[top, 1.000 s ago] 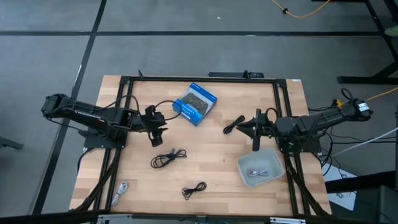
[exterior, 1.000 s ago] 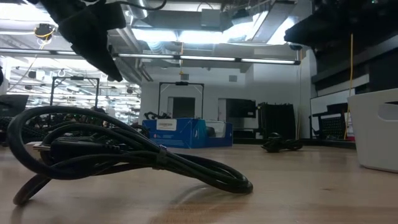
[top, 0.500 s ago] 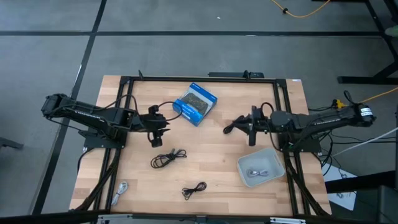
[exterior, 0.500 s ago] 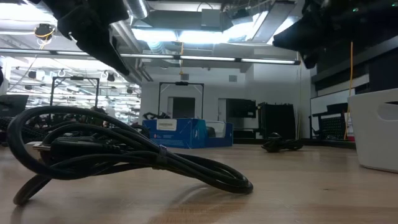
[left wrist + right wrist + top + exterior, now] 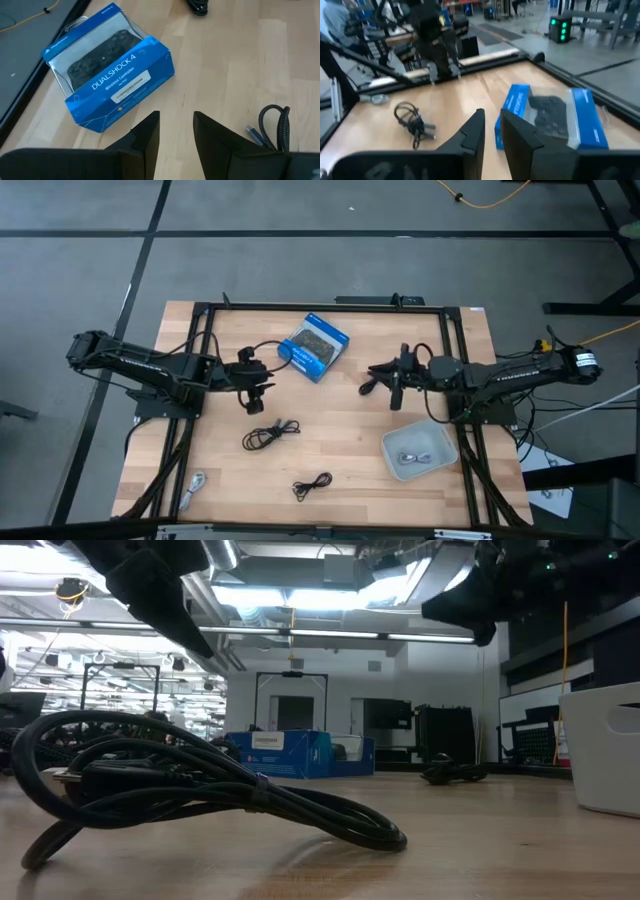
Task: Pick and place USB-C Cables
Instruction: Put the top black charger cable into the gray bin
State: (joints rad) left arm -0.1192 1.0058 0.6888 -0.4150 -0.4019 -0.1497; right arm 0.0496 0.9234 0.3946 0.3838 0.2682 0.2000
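Three black USB-C cables lie on the wooden table: one (image 5: 374,379) just left of my right gripper (image 5: 394,383), a loose coil (image 5: 270,434) near-right of my left gripper (image 5: 250,387), and a coil (image 5: 312,484) by the near edge, which looms large in the low view (image 5: 200,790). A pale cable (image 5: 195,482) lies at the near-left edge. Another pale cable (image 5: 412,457) rests inside the white bin (image 5: 388,448). Both grippers hover off the table, empty, with fingers narrowly apart (image 5: 176,131) (image 5: 491,131).
A blue-and-black DualShock 4 box (image 5: 313,345) sits at the far centre, between the two arms (image 5: 110,75). Black frame rails (image 5: 200,360) run along the table's left, right and far sides. Bare wood lies in the middle (image 5: 340,420).
My right gripper has moved a little toward the table's left and slightly far, ending beside the black cable there. In the low view it has moved leftward across the top. No cable has moved.
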